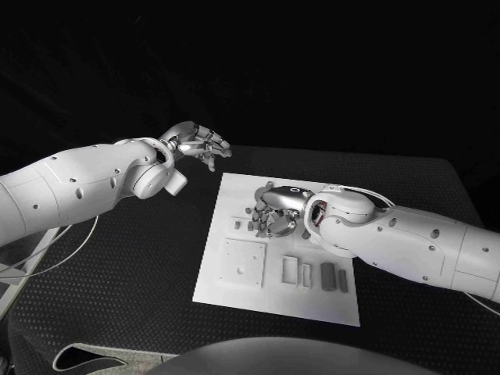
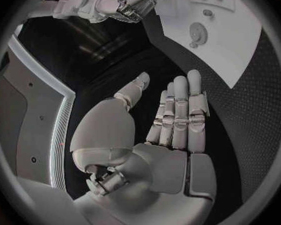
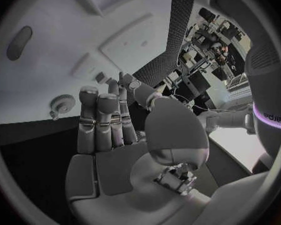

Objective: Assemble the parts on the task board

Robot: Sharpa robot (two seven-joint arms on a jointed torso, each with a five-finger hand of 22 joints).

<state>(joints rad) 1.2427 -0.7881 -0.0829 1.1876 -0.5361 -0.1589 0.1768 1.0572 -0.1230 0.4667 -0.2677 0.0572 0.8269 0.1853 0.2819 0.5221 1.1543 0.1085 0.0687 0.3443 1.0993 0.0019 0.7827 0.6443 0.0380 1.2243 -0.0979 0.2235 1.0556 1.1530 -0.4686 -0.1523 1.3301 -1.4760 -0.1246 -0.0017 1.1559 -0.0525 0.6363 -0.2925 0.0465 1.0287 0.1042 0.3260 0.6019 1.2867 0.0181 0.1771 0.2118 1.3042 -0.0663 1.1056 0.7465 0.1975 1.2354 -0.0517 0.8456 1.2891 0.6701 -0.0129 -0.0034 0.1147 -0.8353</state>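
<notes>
The white task board (image 1: 275,301) lies in the middle of the black table. My right hand (image 1: 275,212) hovers over the board's far half with its fingers pointing down and nothing between them. In the right wrist view its fingers (image 3: 106,120) are stretched out, close to a round toothed part (image 3: 63,104) on the board (image 3: 59,50). My left hand (image 1: 196,144) is raised beyond the board's far left corner, away from it. Its fingers (image 2: 178,115) are straight and close together, and its palm is bare.
A square raised plate (image 1: 242,262) sits on the board's near left. Beside it are several narrow grey pieces (image 1: 329,276). Small dark pieces (image 1: 237,225) lie left of my right hand. The left wrist view shows a round part (image 2: 198,33) on the board.
</notes>
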